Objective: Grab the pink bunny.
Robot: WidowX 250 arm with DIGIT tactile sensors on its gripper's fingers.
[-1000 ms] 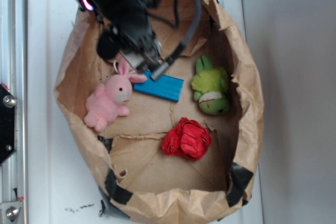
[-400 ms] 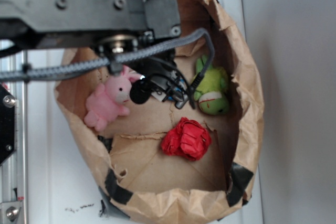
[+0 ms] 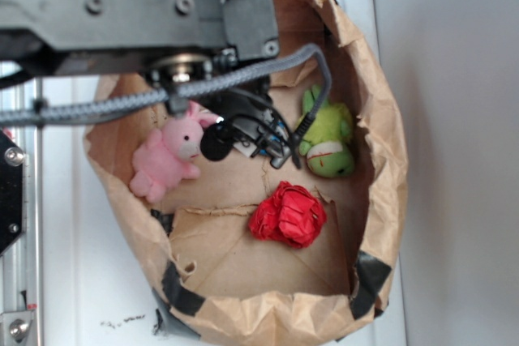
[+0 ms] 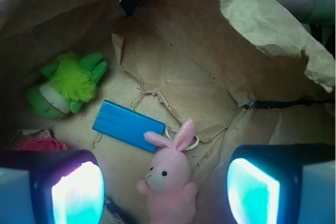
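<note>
A crumpled brown paper bag (image 3: 381, 143) lies open on a white surface (image 3: 73, 281), seen from above, with small items on its floor. There is one pink bunny (image 3: 166, 158), one green plush toy (image 3: 326, 139), one red wrinkly ball (image 3: 288, 214) and one flat blue block (image 4: 127, 125).

In the exterior view, the pink bunny rests on the left side of the bag floor. Its long axis runs diagonally: the ears point toward the upper right, the feet toward the lower left, close to the bag's left wall. The black robot arm (image 3: 138, 14) crosses above it and covers the tips of its ears. The green toy lies on the right side, well apart from the bunny, and the red ball sits below and between them.

In the wrist view, the bunny (image 4: 169, 179) is low in the frame, ears pointing up toward the blue block, with a small metal ring (image 4: 181, 137) behind them. The gripper (image 4: 165, 192) is spread wide, its two glowing fingers (image 4: 79, 195) standing one on each side of the bunny without touching it.
</note>
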